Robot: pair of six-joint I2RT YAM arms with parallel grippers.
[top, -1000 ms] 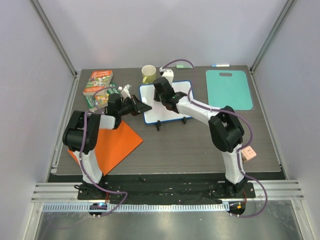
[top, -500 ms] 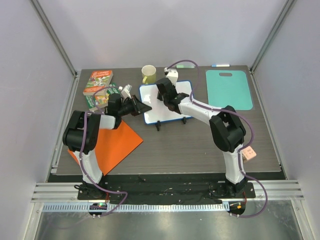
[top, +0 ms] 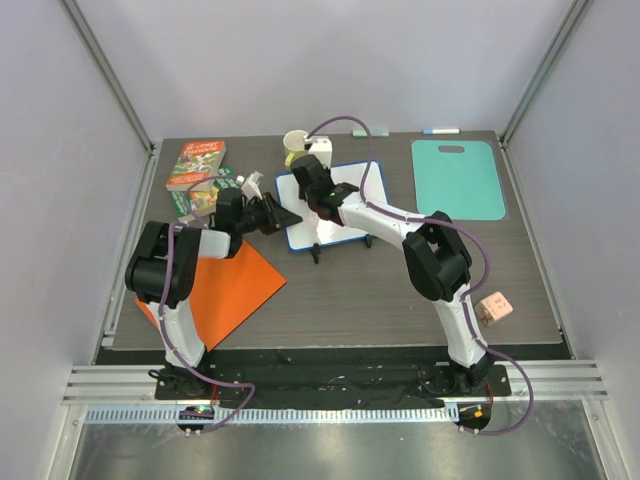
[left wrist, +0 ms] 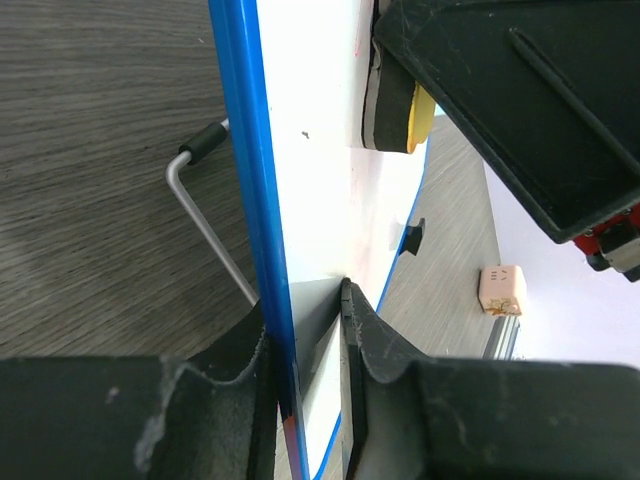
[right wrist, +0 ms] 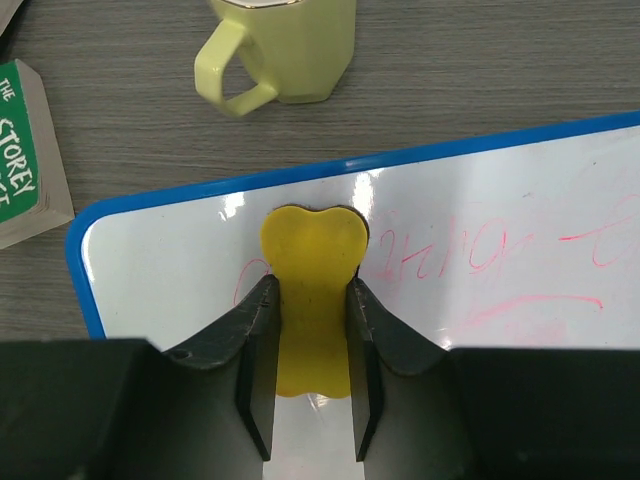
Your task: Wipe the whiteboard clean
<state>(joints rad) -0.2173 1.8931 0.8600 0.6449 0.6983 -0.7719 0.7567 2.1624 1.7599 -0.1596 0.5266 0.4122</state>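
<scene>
While pink-red scribbles (right wrist: 480,255) showed across the whiteboard (right wrist: 160,250) to the right of the right gripper (right wrist: 310,300), most of the erasing seemed left to do. That gripper pinched a yellow eraser (right wrist: 312,235) flat against the board's corner. The left gripper (left wrist: 305,300) clamped the board's blue edge between narrow jaws, steadying it.

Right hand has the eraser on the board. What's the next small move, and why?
Probably sweep the yellow eraser along the whiteboard across the red scribbles beside it; they are unerased, and the left hand clamps the frame.
</scene>
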